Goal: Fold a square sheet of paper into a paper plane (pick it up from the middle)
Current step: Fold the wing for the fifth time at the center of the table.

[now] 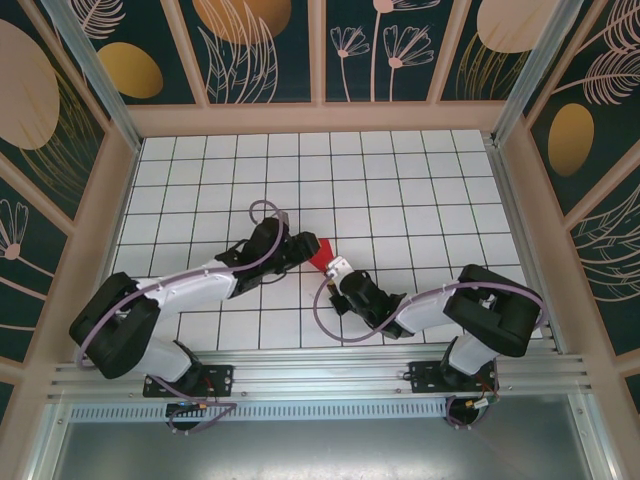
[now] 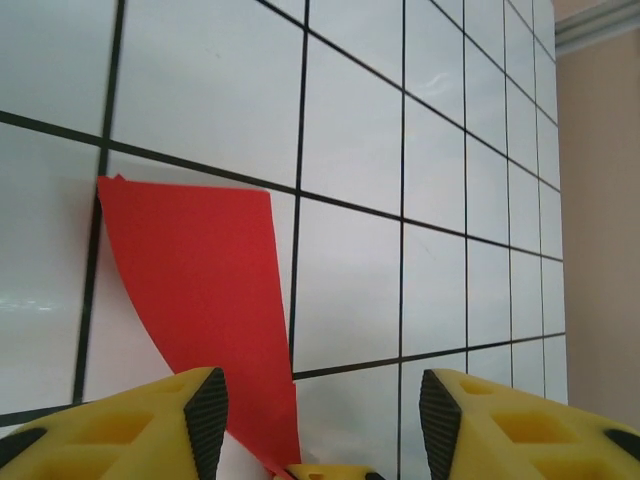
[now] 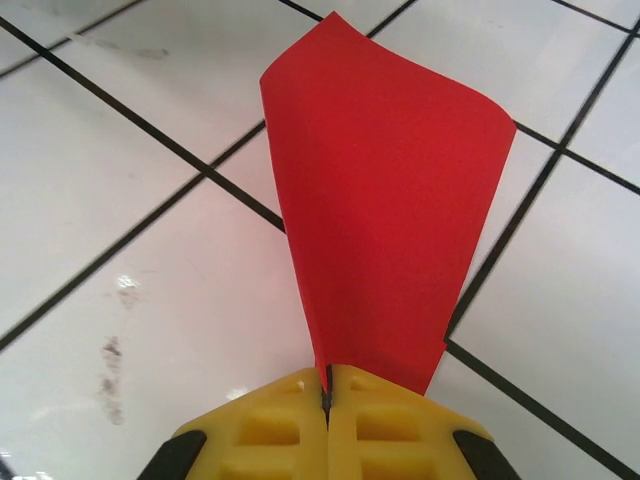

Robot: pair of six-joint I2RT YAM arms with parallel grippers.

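The square sheet of paper [image 1: 319,251] is bright red and folded into a curved wedge near the middle of the tiled table. My right gripper [image 3: 327,388] is shut on the wedge's narrow end, and the paper [image 3: 385,190] fans up and away from the jaws. From the top it sits just right of the paper, right gripper [image 1: 334,267]. My left gripper [image 2: 320,415] is open, with the paper [image 2: 200,280] lying ahead and left, passing beside the left finger [image 2: 200,415]. Bare tile shows between its jaws. It reaches in from the left, left gripper [image 1: 301,249]. The paper plane is still unfinished.
The white grid-tiled table [image 1: 400,190] is ringed by wooden walls with patterned panels [image 1: 260,50]. An aluminium rail [image 1: 320,370] carrying both arm bases runs along the near edge. Cables loop beside both wrists.
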